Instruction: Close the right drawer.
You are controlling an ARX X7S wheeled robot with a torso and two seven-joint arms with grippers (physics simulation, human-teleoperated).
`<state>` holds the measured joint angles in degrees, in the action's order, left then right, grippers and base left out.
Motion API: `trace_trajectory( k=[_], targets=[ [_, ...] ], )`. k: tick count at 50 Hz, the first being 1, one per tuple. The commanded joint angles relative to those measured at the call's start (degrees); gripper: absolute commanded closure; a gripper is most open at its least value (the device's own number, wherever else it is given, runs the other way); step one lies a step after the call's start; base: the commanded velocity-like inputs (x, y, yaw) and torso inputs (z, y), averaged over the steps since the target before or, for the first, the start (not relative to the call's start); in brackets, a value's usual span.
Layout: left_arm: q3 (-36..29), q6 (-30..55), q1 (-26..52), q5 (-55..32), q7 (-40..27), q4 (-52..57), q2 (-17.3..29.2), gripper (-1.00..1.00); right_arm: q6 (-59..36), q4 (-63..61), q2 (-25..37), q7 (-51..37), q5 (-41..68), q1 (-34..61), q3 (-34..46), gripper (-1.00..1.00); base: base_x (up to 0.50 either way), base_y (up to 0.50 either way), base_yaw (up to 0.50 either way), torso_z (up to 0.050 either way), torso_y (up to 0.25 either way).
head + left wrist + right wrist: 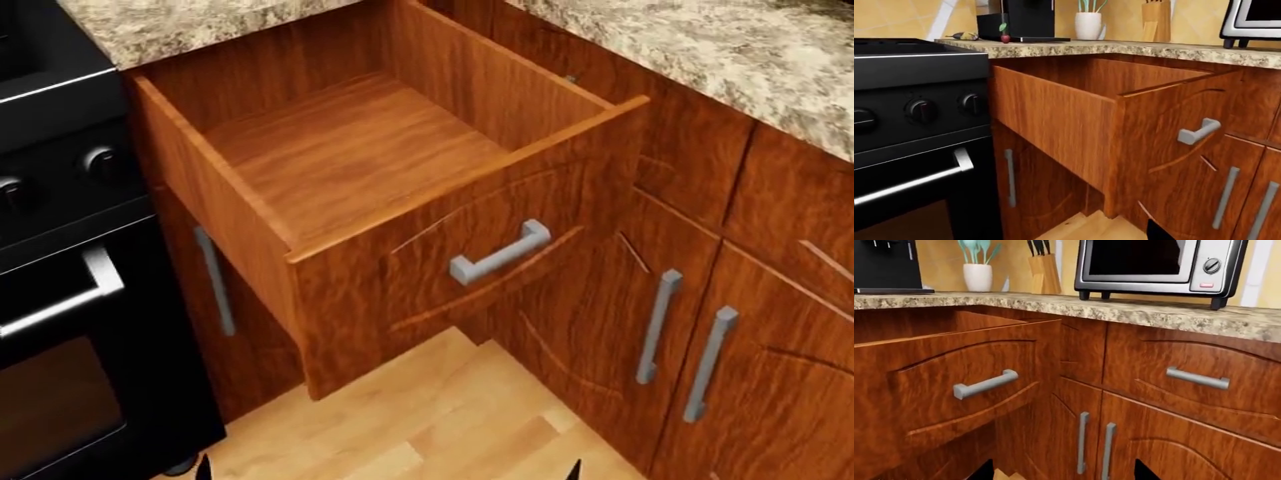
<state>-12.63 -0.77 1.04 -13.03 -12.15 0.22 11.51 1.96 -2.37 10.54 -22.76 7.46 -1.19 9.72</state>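
The right drawer (pixel 441 260) stands fully extended beneath the countertop (pixel 747 60) edge; closing not begun. Neither gripper's state can be told.

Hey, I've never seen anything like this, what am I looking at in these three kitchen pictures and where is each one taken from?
These are simulator renders from a two-armed wheeled robot. One camera sits on its head, looking down; the other two sit near each gripper. All three show the open reddish-brown wooden drawer with a short grey bar handle, which looks empty and is to be pushed shut. Beside it stands a black oven. On the speckled granite countertop sit a silver toaster oven, a wooden knife block and a white utensil holder. Nothing is held; only dark gripper tips peek in at the picture edges.
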Motion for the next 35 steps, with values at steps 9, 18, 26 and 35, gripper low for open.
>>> trace_trajectory(
  k=[9,18,26,35],
  targets=[
    [-0.23,-0.05,0.15,-0.8,-0.37,0.04,0.44,-1.0,-2.44,-0.19,1.05,-0.62,-1.7,0.64,2.03,-1.0,0.26,-0.14,0.0,0.0,0.0],
    [-0.48,-0.12,0.11,-0.98,-0.54,0.06,0.62,-1.0,-2.52,-0.52,1.36,-1.12,-2.16,0.52,2.48,-1.0,0.29,0.18,0.0,0.0,0.0],
    [-0.55,0.83,0.28,-1.69,-0.65,0.13,0.84,-1.0,-1.2,-0.24,1.29,-1.34,-1.15,0.24,1.97,-1.0,0.17,0.11,0.0,0.0,0.0],
    [-0.77,-1.28,0.01,-0.86,-0.92,0.32,1.23,-1.0,-1.07,-0.13,1.53,-1.22,-1.16,0.48,2.57,-1.0,0.0,0.0,0.0,0.01,0.0]
  ],
)
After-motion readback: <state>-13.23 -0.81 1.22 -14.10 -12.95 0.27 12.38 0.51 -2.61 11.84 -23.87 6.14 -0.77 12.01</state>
